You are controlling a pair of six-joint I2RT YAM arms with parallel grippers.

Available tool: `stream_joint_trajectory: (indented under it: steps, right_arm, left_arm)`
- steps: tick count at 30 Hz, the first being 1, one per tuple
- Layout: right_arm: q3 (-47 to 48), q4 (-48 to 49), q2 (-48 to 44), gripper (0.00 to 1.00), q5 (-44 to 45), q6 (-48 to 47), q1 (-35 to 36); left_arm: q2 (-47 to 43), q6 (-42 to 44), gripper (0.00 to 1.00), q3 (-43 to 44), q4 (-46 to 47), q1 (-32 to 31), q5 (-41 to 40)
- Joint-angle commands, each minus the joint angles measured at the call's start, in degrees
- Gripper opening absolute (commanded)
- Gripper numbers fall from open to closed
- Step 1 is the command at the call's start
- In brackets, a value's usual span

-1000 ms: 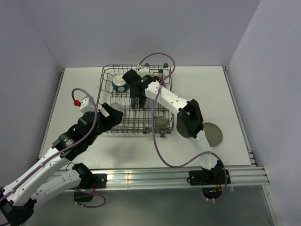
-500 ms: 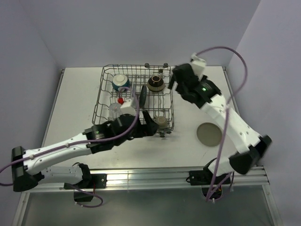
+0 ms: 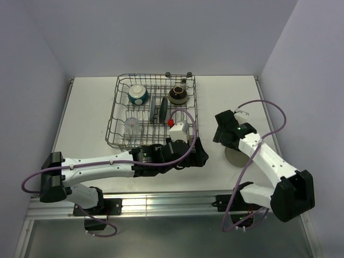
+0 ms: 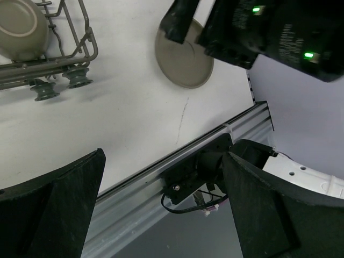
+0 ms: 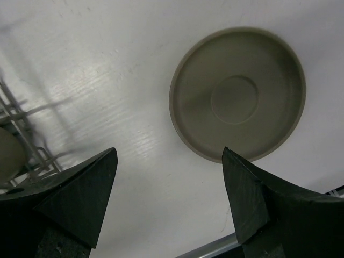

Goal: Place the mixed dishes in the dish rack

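Note:
The dish rack (image 3: 119,115) holds a teal bowl (image 3: 138,94), a dark brown bowl (image 3: 178,95), an upright teal plate (image 3: 162,109) and a clear glass (image 3: 133,128). The olive-grey mug (image 4: 19,21) shows in the rack's front right corner in the left wrist view. The beige plate (image 3: 240,159) lies flat on the table right of the rack; it also shows in the right wrist view (image 5: 238,94) and the left wrist view (image 4: 184,56). My right gripper (image 3: 226,141) hovers open at the plate's left edge (image 5: 169,199). My left gripper (image 3: 201,153) is open and empty by the rack's front right corner (image 4: 164,207).
The rack's black wheels (image 4: 59,88) stand on the white table. The table's front edge with its aluminium rail (image 3: 177,201) runs just below my left gripper. Purple cables (image 3: 269,115) loop off both arms. Grey walls close the back and sides.
My left arm has swept right along the rack's front to its front right corner. My right arm has swung from the rack's far right corner down over the beige plate.

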Motion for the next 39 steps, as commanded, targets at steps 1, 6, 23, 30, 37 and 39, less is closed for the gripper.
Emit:
stream_joint_trajectory:
  steps: [1, 6, 23, 30, 37, 39]
  right_arm:
    - [-1.2, 3.6, 3.2, 0.85, -1.3, 1.5, -0.3]
    - [-3.9, 9.1, 9.6, 0.82, -2.0, 1.3, -0.4]
    - [-2.1, 12.7, 22.6, 0.52, -1.1, 0.7, -0.6]
    - [-0.7, 12.9, 24.5, 0.08, -2.1, -0.5, -1.6]
    - [2.1, 12.9, 22.1, 0.0, -4.4, -2.8, -3.1]
    - [3.3, 12.9, 20.6, 0.0, -7.0, -3.5, -4.7]
  left_arm:
    - [-0.6, -0.5, 0.97, 2.2, 1.8, -0.9, -2.1]
    - [-3.7, -0.9, 0.97, 0.1, 1.1, -1.1, -3.5]
    - [-6.8, 0.4, 0.98, -1.6, -0.9, -1.1, -5.7]
    - [-4.6, 4.3, 0.96, -1.0, 1.2, -1.1, -2.2]
    - [1.1, 9.8, 0.88, -1.2, 5.6, -2.4, 0.5]
    - [2.4, 11.7, 0.88, -1.2, 6.8, -2.5, 0.1]
